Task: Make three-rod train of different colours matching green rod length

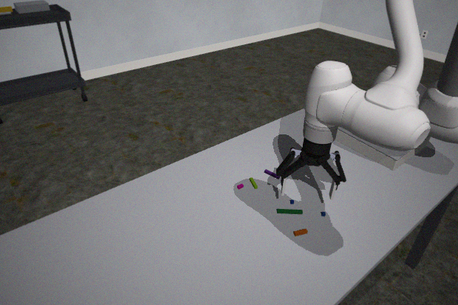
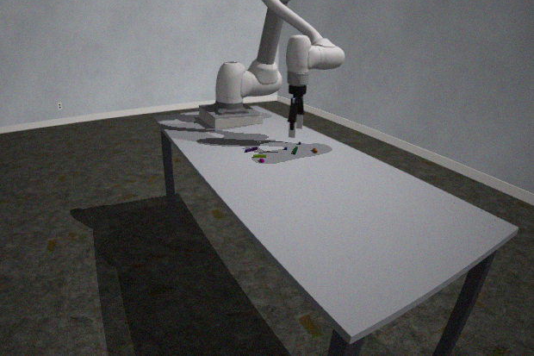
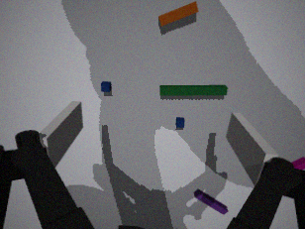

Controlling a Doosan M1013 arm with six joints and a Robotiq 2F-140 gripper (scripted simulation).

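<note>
The green rod (image 1: 289, 211) lies flat on the table, also in the wrist view (image 3: 193, 90). An orange rod (image 1: 300, 232) (image 3: 178, 13) lies beyond it. Two blue rods (image 1: 292, 201) (image 1: 323, 213) lie either side of the green one; in the wrist view they show as small blue cubes (image 3: 180, 122) (image 3: 106, 86). A purple rod (image 1: 271, 173) (image 3: 210, 201), a lime rod (image 1: 253, 182) and a magenta rod (image 1: 240, 185) lie further off. My gripper (image 1: 306, 189) hangs open and empty above the table, fingers wide (image 3: 155, 135), over the spot near the closer blue rod.
The arm's base block (image 1: 374, 148) stands on the table behind the gripper. A dark cart (image 1: 35, 49) stands on the floor far off by the wall. All rods lie apart from each other.
</note>
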